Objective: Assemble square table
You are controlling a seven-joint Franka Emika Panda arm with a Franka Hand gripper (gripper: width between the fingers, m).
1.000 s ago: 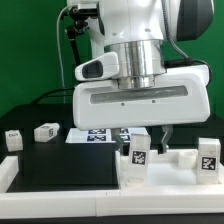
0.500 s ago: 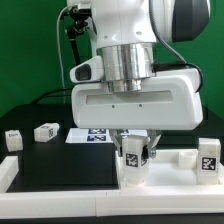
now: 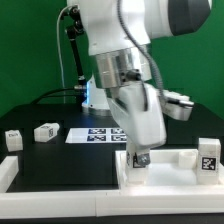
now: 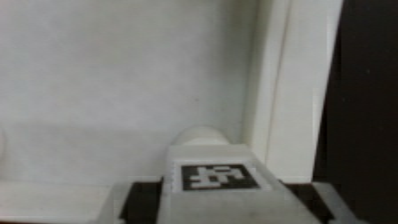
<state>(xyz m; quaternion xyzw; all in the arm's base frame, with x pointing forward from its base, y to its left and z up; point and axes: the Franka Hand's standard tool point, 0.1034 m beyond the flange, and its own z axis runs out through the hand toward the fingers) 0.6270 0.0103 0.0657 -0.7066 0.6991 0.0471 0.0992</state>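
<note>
Wrist view: the two-finger gripper [image 3: 138, 152] is closed down onto a short white plastic leg with a black-and-white tag [image 4: 217, 172]. The jaws are sitting on either side of it, and the tag is facing the camera.

We're reading this step as screwing the leg into its hole in the large flat white plastic square panel [image 3: 168, 174].

- **Position:** In the exterior view the arm is leaning and the leg is at the panel's corner, on that view's left. It's touching the panel, but we can't tell whether it's in its hole.
- **Hole:** It isn't showing in either view, so we're going by the panel edge and the plain white bar [image 4: 285, 80] just beside it.

To do it well:
- Bring the wrist upright before turning further.
- Keep the leg's axis centred on the hole.
- Turn slowly and keep the squeeze constant so the leg isn't tipping.

Further out:
- Another tagged white leg [image 3: 208, 157] is standing at the panel's far side.
- Two loose tagged legs [image 3: 45, 130] are lying well apart on the black table [image 3: 70, 165].
- The marker board [image 3: 100, 135] is behind.
</note>
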